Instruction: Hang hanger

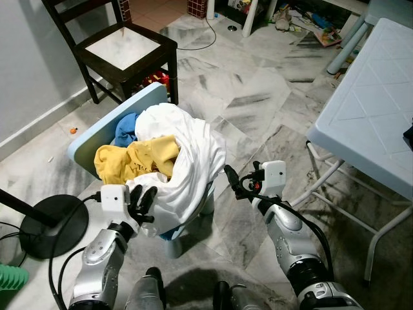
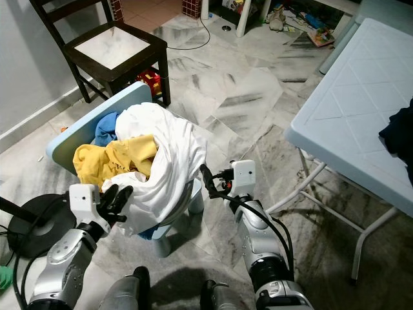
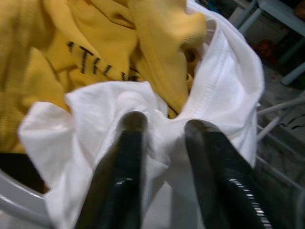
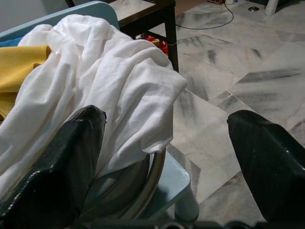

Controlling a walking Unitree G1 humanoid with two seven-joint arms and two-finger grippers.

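Observation:
A heap of clothes lies on a small light-blue plastic chair point(image 1: 97, 132): a white garment point(image 1: 187, 155) on top, a yellow one point(image 1: 139, 158) and a blue one point(image 1: 126, 129) behind it. My left gripper point(image 1: 144, 196) is at the heap's front left, and its fingers point(image 3: 131, 143) pinch a puckered fold of the white garment point(image 3: 162, 121). At the heap's right side my right gripper point(image 1: 242, 173) stands open, just off the hanging white cloth point(image 4: 124, 81), with nothing between its fingers point(image 4: 76, 143).
A dark wooden chair point(image 1: 122, 45) stands behind the heap. A white folding table point(image 1: 374, 110) is on the right. A black round stand base point(image 1: 51, 226) with cables and a green ribbed thing point(image 1: 10, 278) lie at the left. Clutter lines the far wall.

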